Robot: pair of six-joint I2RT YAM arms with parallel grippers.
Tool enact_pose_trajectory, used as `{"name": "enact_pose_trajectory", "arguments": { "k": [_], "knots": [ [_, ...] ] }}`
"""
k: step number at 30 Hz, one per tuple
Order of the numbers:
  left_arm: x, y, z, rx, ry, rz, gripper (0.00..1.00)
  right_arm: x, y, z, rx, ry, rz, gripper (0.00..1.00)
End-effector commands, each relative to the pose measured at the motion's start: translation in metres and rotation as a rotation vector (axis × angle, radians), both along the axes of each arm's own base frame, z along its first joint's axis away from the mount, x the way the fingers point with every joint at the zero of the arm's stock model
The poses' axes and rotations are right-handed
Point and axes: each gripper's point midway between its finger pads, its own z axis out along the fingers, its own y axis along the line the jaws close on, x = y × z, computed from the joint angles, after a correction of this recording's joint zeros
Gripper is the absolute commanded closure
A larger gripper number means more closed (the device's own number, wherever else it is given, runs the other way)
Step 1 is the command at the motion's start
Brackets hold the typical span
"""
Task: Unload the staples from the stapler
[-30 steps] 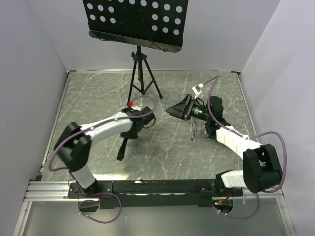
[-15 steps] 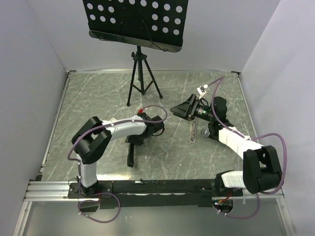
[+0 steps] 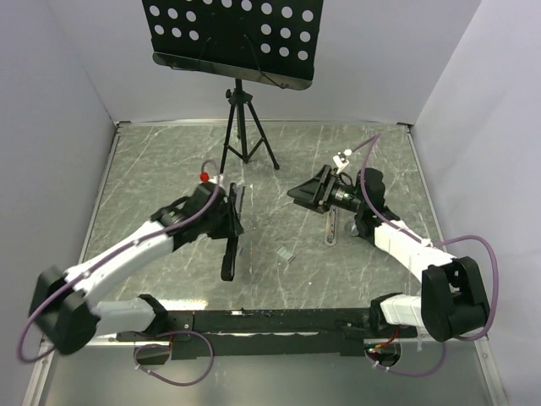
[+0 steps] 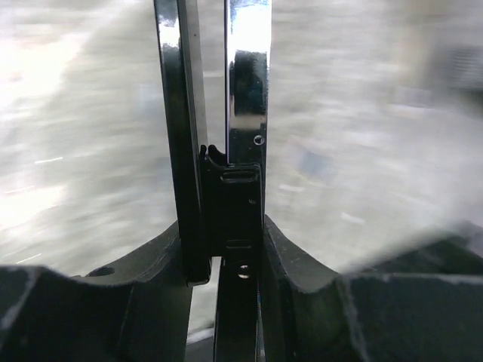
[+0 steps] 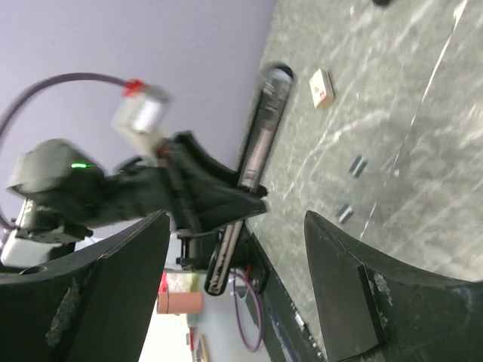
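On desk (image 3: 152,169), near stapler (image 3: 228,254) tip, staples (image 5: 321,87) lie loose, so unloading looks done. Left jaws clamp opened stapler at desk's centre-left. Right jaws gape, empty. Remaining: likely setting stapler down.

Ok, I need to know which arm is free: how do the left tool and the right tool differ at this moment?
The left tool is closed on the stapler, while the right tool stands open with nothing between its fingers. In the top view the left tool sits left of centre and the right tool right of centre, aimed leftward at the stapler. Both are black and two-fingered.
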Motion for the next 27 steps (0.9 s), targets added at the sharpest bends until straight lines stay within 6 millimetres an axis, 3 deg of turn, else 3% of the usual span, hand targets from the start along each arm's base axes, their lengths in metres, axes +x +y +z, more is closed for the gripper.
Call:
{"name": "enact_pose_trajectory", "arguments": {
  "k": [1,5,6,8,10,14,17,21,27],
  "knots": [
    [-0.006,-0.064,0.078,-0.539,-0.172,-0.216,0.99,-0.006,0.021,0.023,-0.007,-0.014,0.015,0.22],
    [-0.013,-0.071,0.084,-0.636,-0.166,-0.238,0.99,-0.01,0.042,0.04,-0.028,-0.041,0.037,0.23],
    [-0.013,-0.072,0.08,-0.633,-0.155,-0.242,0.99,-0.012,0.047,0.03,-0.076,-0.003,0.026,0.22],
    [-0.014,-0.075,0.082,-0.654,-0.168,-0.264,0.99,-0.01,0.054,0.035,-0.127,-0.039,0.023,0.21],
    [-0.019,-0.075,0.081,-0.669,-0.169,-0.284,0.99,-0.01,0.061,0.024,-0.177,-0.003,0.025,0.22],
    [-0.022,-0.075,0.093,-0.711,-0.224,-0.311,0.99,-0.008,0.068,0.008,-0.236,0.025,0.022,0.23],
    [-0.027,-0.078,0.095,-0.724,-0.232,-0.354,0.99,-0.01,0.079,0.009,-0.246,0.024,0.049,0.23],
    [-0.035,-0.08,0.105,-0.762,-0.287,-0.429,0.99,-0.009,0.089,-0.009,-0.297,0.084,0.068,0.38],
    [-0.042,-0.08,0.111,-0.779,-0.339,-0.487,0.99,-0.011,0.103,-0.018,-0.333,0.113,0.084,0.63]
  ]
}}
